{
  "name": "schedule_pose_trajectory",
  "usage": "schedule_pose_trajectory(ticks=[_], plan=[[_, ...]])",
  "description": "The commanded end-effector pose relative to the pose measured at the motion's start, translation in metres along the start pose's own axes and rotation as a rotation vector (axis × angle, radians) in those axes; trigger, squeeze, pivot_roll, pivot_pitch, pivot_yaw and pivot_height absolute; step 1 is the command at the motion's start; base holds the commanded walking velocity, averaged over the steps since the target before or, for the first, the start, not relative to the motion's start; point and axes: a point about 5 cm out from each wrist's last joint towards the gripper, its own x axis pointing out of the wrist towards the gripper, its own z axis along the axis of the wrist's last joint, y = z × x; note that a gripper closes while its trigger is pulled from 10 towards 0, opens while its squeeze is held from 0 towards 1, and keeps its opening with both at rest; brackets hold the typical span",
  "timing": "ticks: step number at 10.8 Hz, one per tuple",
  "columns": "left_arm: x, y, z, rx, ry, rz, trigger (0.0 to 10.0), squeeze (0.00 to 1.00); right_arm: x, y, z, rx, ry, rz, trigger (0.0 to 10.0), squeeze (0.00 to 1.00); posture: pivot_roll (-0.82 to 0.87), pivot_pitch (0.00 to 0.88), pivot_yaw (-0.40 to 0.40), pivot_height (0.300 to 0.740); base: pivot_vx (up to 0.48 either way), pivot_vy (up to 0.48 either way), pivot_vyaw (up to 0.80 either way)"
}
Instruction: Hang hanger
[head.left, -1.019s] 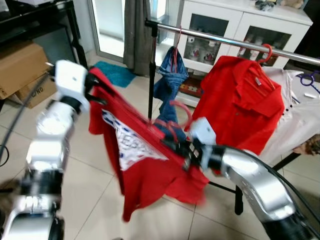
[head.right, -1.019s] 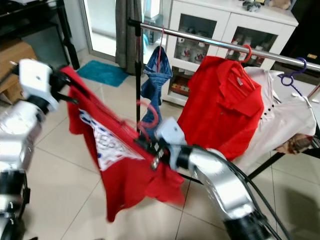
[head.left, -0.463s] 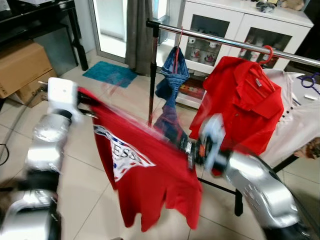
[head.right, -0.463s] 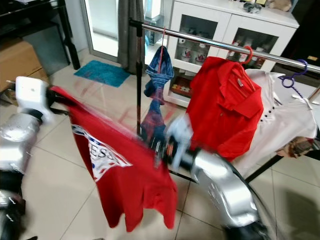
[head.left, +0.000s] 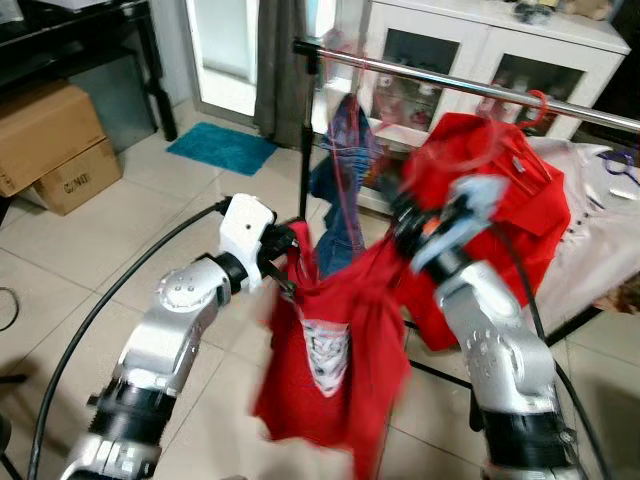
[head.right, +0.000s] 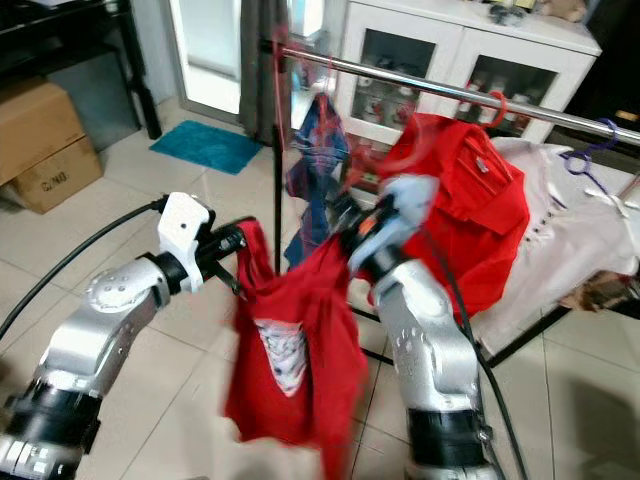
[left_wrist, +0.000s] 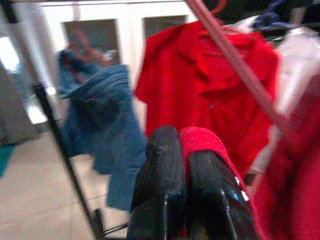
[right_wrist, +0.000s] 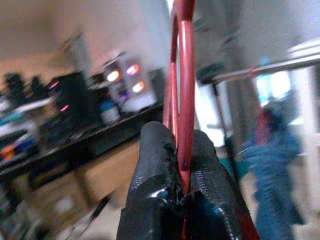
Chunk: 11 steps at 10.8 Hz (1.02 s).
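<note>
A red T-shirt (head.left: 330, 370) with a white print hangs bunched between my two arms, below the metal rail (head.left: 450, 85). My left gripper (head.left: 287, 247) is shut on a fold of the shirt's shoulder (left_wrist: 197, 140). My right gripper (head.left: 412, 218), blurred, is raised toward the rail and shut on the red hanger (right_wrist: 181, 75) that carries the shirt. A faint red blur of the hanger's top (head.right: 300, 55) shows near the rail's left end.
On the rail hang blue jeans (head.left: 345, 150), a red shirt (head.left: 495, 200) and a white shirt (head.left: 600, 220). The rack's black upright (head.left: 303, 130) stands behind my left gripper. A white cabinet (head.left: 500, 40) is behind, and cardboard boxes (head.left: 50, 140) and a teal mat (head.left: 220, 148) lie at left.
My right gripper rose with the hanger toward the rail. My left gripper swung in to the right, so the shirt went from spread wide to hanging bunched.
</note>
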Motion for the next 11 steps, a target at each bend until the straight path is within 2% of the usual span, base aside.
schedule_pose_trajectory(ticks=[1,2,3,4,5,6,7,8,9,10,11], plan=[[-0.002,-0.002,0.015,-0.052,-0.070,0.003,0.0,0.00,-0.001,-0.015,0.002,-0.045,0.011,-0.093,0.0,0.00,-0.07,0.000,-0.074,0.740,0.000,0.000,0.00],[-0.008,0.001,0.038,-0.177,-0.224,0.011,0.0,0.00,-0.005,-0.026,-0.008,-0.271,0.125,-0.108,0.0,0.00,-0.07,0.000,-0.084,0.740,0.000,0.000,0.00],[-0.019,0.005,0.071,-0.272,-0.407,-0.022,0.0,0.00,-0.011,-0.032,-0.018,-0.410,0.196,-0.081,0.0,0.00,-0.06,0.000,-0.088,0.740,0.000,0.000,0.00],[-0.025,0.012,0.090,-0.322,-0.518,-0.006,0.0,0.00,-0.012,-0.033,-0.023,-0.392,0.210,-0.073,0.0,0.00,-0.06,0.000,-0.087,0.740,0.000,0.000,0.00],[-0.033,0.028,0.110,-0.400,-0.646,0.052,0.0,0.00,-0.013,-0.027,-0.031,-0.484,0.248,0.016,0.0,0.00,-0.06,0.000,-0.083,0.740,0.000,0.000,0.00],[-0.036,0.038,0.114,-0.471,-0.680,0.088,0.0,0.00,-0.012,-0.019,-0.036,-0.512,0.247,0.084,0.0,0.00,-0.06,0.000,-0.083,0.740,0.000,0.000,0.00],[-0.036,0.037,0.109,-0.500,-0.663,0.090,0.0,0.00,-0.009,-0.016,-0.035,-0.484,0.216,0.084,0.0,0.00,-0.06,0.000,-0.073,0.740,0.000,0.000,0.00],[-0.026,0.021,0.088,-0.456,-0.468,0.012,0.0,0.00,0.001,-0.018,-0.020,-0.258,0.093,-0.039,0.0,0.00,-0.06,0.000,-0.071,0.740,0.000,0.000,0.00],[-0.019,0.004,0.053,-0.360,-0.204,-0.047,0.0,0.00,0.007,-0.024,-0.004,-0.093,-0.022,-0.124,0.0,0.00,-0.06,0.000,-0.071,0.740,0.000,0.000,0.00],[-0.018,-0.013,0.026,-0.297,-0.032,-0.110,0.0,0.00,0.010,-0.033,0.010,0.078,-0.133,-0.196,0.0,0.00,-0.06,0.000,-0.071,0.740,0.000,0.000,0.00],[-0.019,-0.020,0.015,-0.286,0.040,-0.138,0.0,0.00,0.010,-0.038,0.016,0.181,-0.187,-0.223,0.0,0.00,-0.07,0.000,-0.066,0.740,0.000,0.000,0.00]])
